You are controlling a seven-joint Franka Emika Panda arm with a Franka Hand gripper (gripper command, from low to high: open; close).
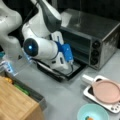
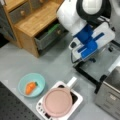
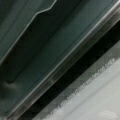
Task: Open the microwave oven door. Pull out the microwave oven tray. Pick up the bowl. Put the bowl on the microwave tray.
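Teal bowl (image 1: 93, 113) holding a carrot (image 2: 30, 87) sits at the grey counter's (image 2: 17, 60) near edge beside a pink pan (image 1: 106, 91) on its white cooktop (image 2: 78, 100), microwave oven door (image 1: 63, 71) lowered flat, gripper (image 1: 70, 62) over it, jaw state indiscernible.

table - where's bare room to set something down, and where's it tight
Bare grey table lies between the wooden cabinet and the bowl, which holds a carrot. It is crowded by the microwave oven: its lowered door and the gripper fill that space. The pink pan covers most of the white cooktop.
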